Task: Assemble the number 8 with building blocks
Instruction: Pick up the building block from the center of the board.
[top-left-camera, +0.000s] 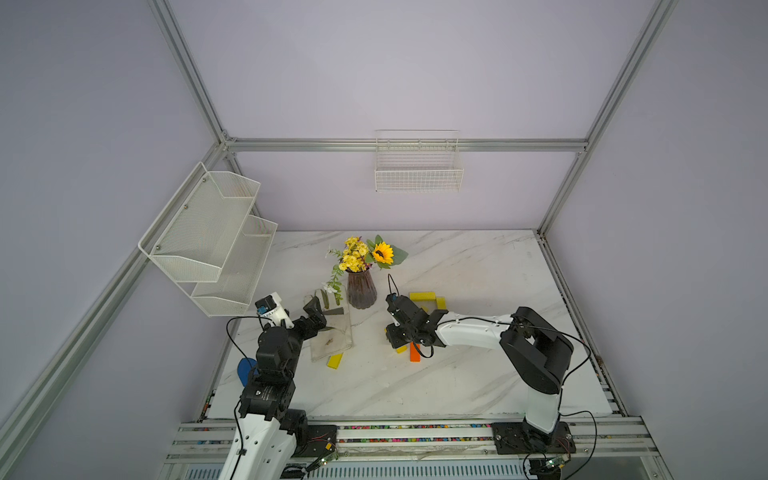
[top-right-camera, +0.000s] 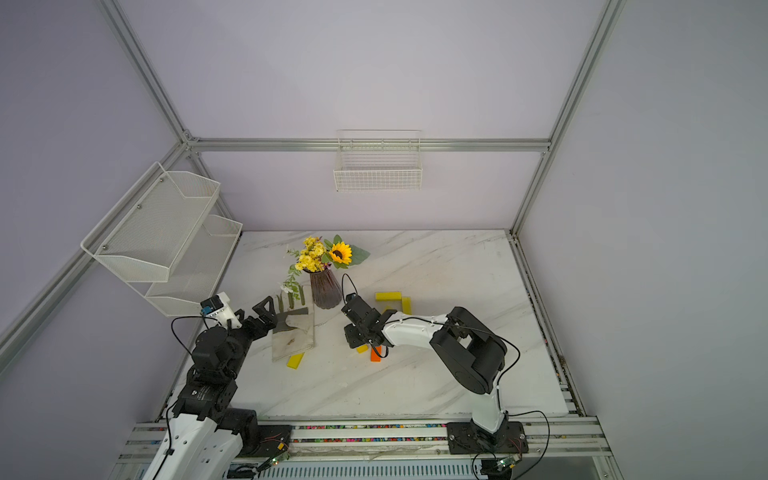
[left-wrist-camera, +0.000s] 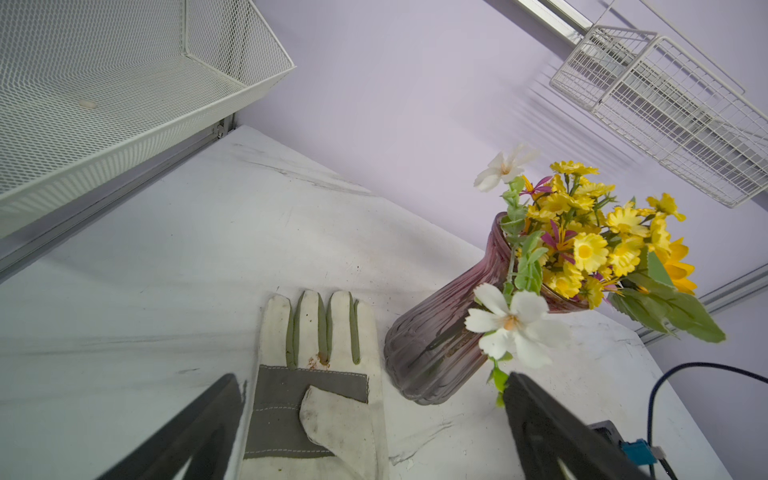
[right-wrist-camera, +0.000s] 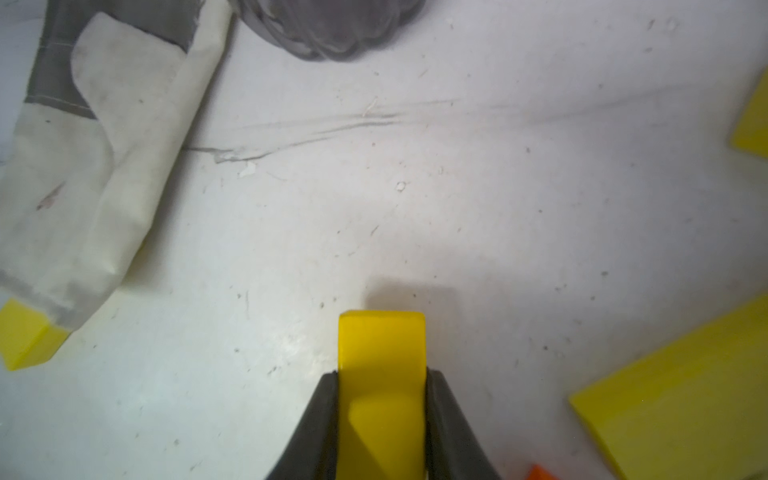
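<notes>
Fingers of the right arm (right-wrist-camera: 322, 419) clench 1 yellow bar (right-wrist-camera: 382, 353) down at the bench (right-wrist-camera: 374, 187), long axis running straight out between them, orange bar (top-left-camera: 414, 352) just beside; left fingers (left-wrist-camera: 195, 424) gape over a glove (left-wrist-camera: 320, 332).

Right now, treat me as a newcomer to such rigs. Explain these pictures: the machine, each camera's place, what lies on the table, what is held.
This is a robot with two arms mounted at the near edge of the table, each ending in a two-fingered gripper. Two pictures come from a camera pair overhead, showing the whole scene. The other two come from a camera on each wrist, looking past the fingers. On the marble table stands a purple vase of flowers, a work glove beside it. Flat blocks lie around: an orange block, a stray yellow block poking from under the glove's cuff, more yellow blocks beyond the right arm. The right gripper pinches a further yellow block by its sides. The left gripper is wide open and empty, near the glove.
</notes>
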